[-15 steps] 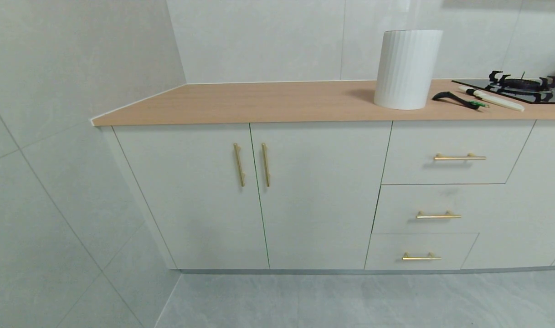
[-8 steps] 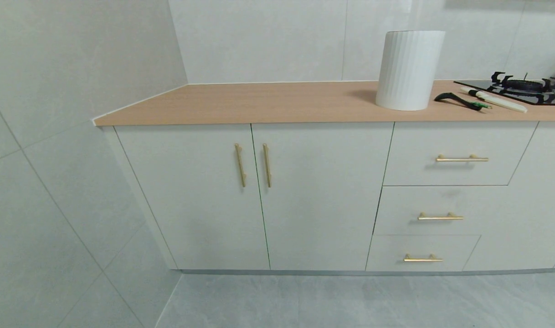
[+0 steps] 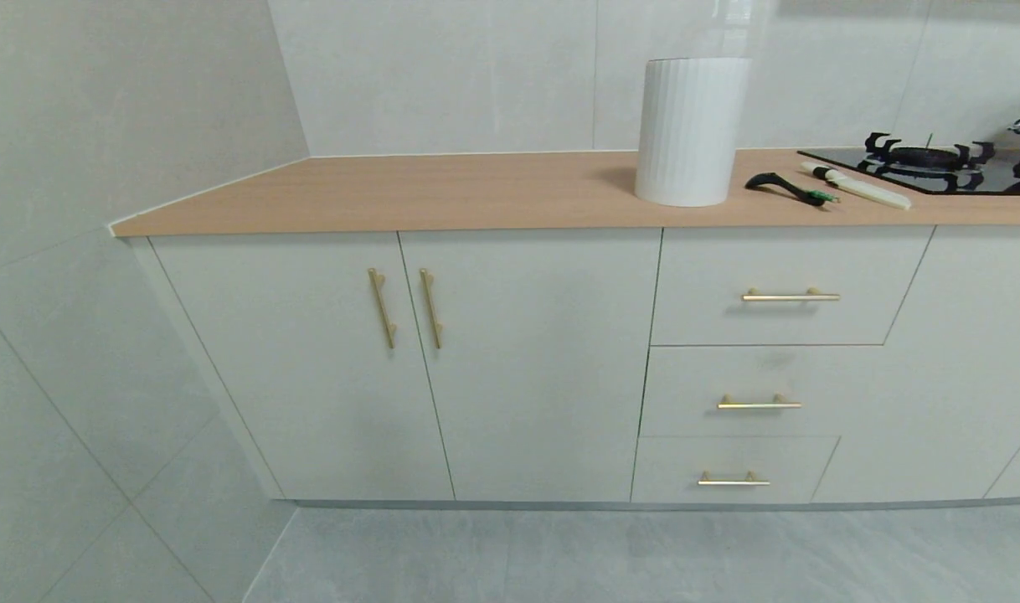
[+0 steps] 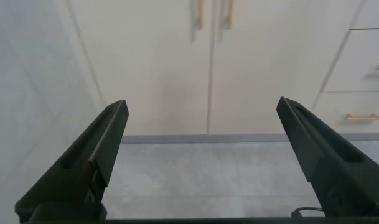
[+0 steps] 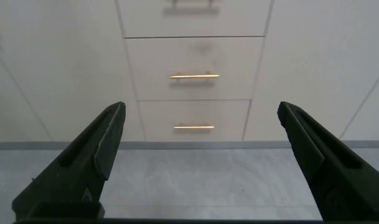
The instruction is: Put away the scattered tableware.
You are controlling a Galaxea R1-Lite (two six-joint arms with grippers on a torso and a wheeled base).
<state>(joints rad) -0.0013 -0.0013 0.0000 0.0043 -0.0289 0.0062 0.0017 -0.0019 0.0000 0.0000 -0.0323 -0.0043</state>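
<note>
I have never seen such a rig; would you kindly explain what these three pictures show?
This is a wheeled robot with two arms. The wide picture comes from its head camera, facing a kitchen counter. On it stands a white jar; beside it lie a black utensil and a white utensil, near a stove. The other two come from wrist cameras: the dark prongs are the left gripper, facing the doors, and the right gripper, facing the drawers. Both are open and hold nothing.
</note>
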